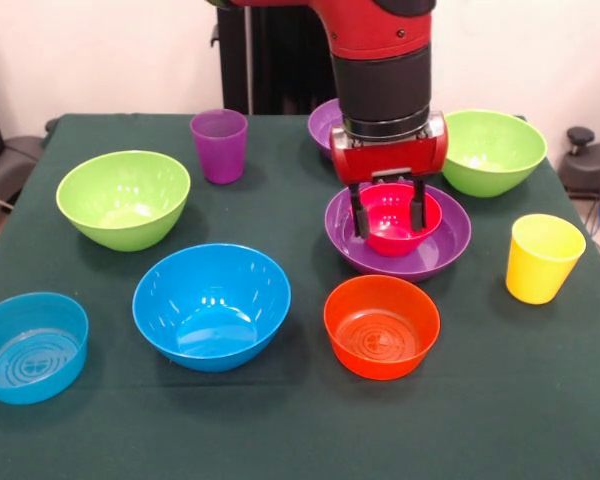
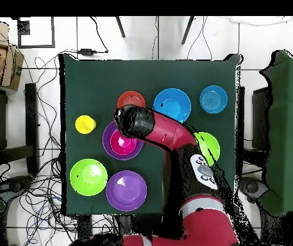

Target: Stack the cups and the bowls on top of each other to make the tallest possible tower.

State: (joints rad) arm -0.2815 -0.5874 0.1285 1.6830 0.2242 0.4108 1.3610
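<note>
Front view shows the black two-fingered gripper (image 1: 388, 208) raised above the small glossy red-pink plastic bowl (image 1: 400, 220), its fingers spread apart above it, so the grip reads as released, holding nothing. That red-pink bowl sits nested in the wide glossy purple plastic bowl (image 1: 440, 245), and these two form the whole tower so far.

Judged from this, the task is at an early stage: one bowl placed, all else loose on the green-clothed table (image 1: 500, 400). Relative to the tower in the front view:
- small orange plastic bowl (image 1: 381, 325) just in front;
- large blue plastic bowl (image 1: 211, 305) front-left;
- small translucent blue bowl (image 1: 30, 346) further left;
- lime green bowl (image 1: 123, 198) to the left;
- translucent purple tumbler (image 1: 219, 145) behind-left;
- second purple bowl (image 1: 322, 125) behind, partly hidden by the arm;
- second lime green bowl (image 1: 490, 150) behind-right;
- yellow tumbler (image 1: 543, 257) to the right.
</note>
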